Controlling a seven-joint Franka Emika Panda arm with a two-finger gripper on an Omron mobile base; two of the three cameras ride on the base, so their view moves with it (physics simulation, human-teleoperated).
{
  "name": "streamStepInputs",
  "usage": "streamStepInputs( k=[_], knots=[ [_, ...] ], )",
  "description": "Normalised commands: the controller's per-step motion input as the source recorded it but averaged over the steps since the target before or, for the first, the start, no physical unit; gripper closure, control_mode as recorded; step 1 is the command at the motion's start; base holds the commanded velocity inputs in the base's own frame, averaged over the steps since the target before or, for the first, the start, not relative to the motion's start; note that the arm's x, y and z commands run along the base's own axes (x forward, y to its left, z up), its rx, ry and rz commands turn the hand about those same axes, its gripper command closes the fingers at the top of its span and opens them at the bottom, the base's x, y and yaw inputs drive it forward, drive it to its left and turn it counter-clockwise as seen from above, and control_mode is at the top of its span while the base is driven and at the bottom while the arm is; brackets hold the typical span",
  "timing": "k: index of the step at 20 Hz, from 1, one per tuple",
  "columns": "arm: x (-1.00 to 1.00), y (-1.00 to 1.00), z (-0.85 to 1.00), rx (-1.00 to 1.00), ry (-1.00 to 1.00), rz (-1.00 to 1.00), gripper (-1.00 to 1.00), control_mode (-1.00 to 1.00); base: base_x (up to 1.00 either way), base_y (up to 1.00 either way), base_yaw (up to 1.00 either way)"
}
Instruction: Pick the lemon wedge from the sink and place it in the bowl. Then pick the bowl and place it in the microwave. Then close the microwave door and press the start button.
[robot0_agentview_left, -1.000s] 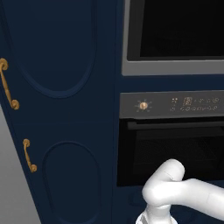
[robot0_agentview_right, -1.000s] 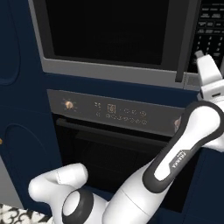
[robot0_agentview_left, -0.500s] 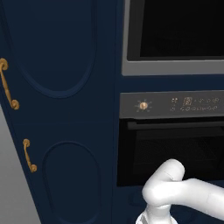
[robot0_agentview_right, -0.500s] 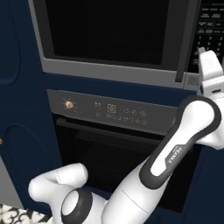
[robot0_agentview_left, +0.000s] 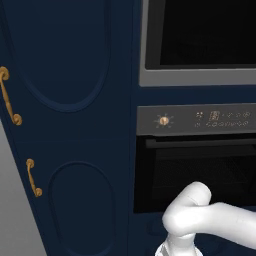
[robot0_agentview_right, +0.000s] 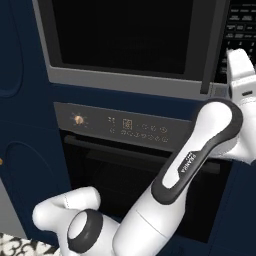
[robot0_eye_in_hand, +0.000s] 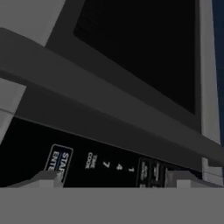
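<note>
The gripper sat right up against the microwave, fingertips spread wide with nothing between them, one tip just beside the start button on the black keypad. Above the keypad ran the grey handle, and beyond it the door, which looked shut. The arm reached up across the oven, below the microwave. That button looked like a flat, stiff glass key: nothing to grasp, so I'd say one fingertip square on its centre would do. Bowl and lemon presumably sat inside; I couldn't tell.
</note>
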Motion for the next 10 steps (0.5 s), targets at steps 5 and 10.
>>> streamStepInputs(
  k=[5,10],
  knots=[
    [0.29,0.17,0.00,0.00,0.12,-0.01,-1.00,-1.00,0.00,0.00,0.00],
    [0.03,0.58,0.00,0.00,0.07,0.00,-1.00,-1.00,0.00,0.00,0.00]
  ],
)
